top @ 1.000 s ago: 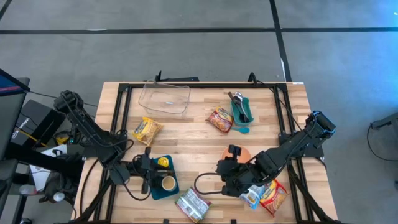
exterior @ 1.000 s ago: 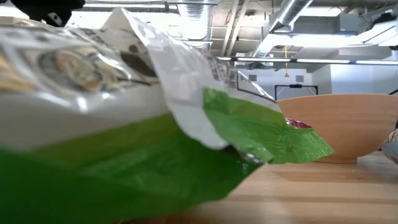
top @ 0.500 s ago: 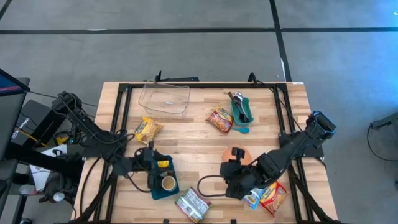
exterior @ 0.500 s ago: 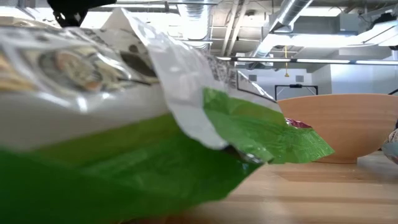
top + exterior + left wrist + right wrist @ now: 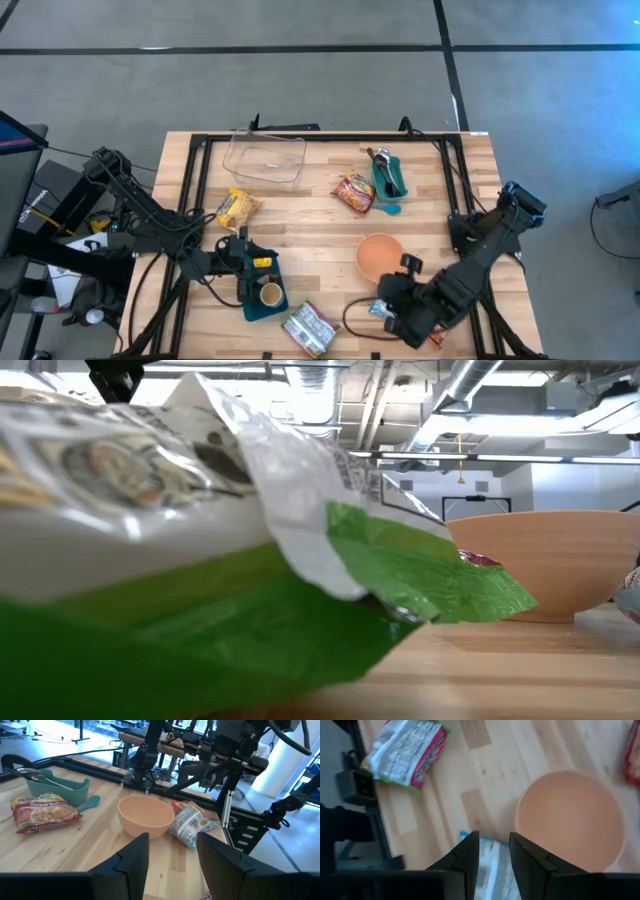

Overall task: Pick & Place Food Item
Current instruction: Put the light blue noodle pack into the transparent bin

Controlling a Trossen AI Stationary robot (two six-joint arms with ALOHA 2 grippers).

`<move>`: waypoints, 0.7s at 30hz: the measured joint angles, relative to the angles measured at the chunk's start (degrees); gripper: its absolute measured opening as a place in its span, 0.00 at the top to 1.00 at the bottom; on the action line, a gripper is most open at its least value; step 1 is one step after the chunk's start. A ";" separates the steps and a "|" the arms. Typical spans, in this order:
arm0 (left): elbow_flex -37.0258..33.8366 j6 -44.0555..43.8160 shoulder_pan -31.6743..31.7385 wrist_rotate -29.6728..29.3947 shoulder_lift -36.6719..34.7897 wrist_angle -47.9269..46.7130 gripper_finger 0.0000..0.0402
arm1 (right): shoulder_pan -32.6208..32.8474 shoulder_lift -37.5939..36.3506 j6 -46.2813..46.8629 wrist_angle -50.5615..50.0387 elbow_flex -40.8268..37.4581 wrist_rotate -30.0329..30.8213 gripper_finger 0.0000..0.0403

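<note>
High view, right gripper [image 5: 393, 306]: has left the orange bowl [image 5: 378, 257] and now hangs near the table's [image 5: 320, 215] near edge, over the blue-and-white packet [image 5: 378, 308].
High view, left gripper [image 5: 238, 267]: hovers at the teal tray [image 5: 250, 305] by the table's left edge, as it did half a second ago; it has opened since a second ago.
Low view: a green-edged packet [image 5: 200, 610] fills the frame, with the bowl behind it; neither has shifted.
Left wrist view, fingers [image 5: 132, 857]: partly open, nothing between them; the bowl and blue-and-white packet [image 5: 191, 822] lie well ahead.
Right wrist view, fingers [image 5: 469, 851]: a little apart, well above the packet, which shows in the gap; no pinch is evident. The bowl sits just beside it.
Meaning for the task: the right arm appears to be lining up a pick; the food item lies on the table beside the bowl, not yet lifted.
</note>
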 joint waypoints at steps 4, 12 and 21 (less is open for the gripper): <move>0.00 -0.01 -0.04 0.00 0.00 -0.03 0.60 | 3.25 0.00 5.22 0.00 0.00 -0.01 0.75; 0.00 -0.01 -0.03 0.02 0.02 0.69 0.61 | 8.90 0.00 12.20 1.48 0.00 0.03 0.75; 0.00 0.01 0.79 0.00 0.02 0.93 0.60 | 12.82 0.15 14.99 6.92 -2.28 0.01 0.75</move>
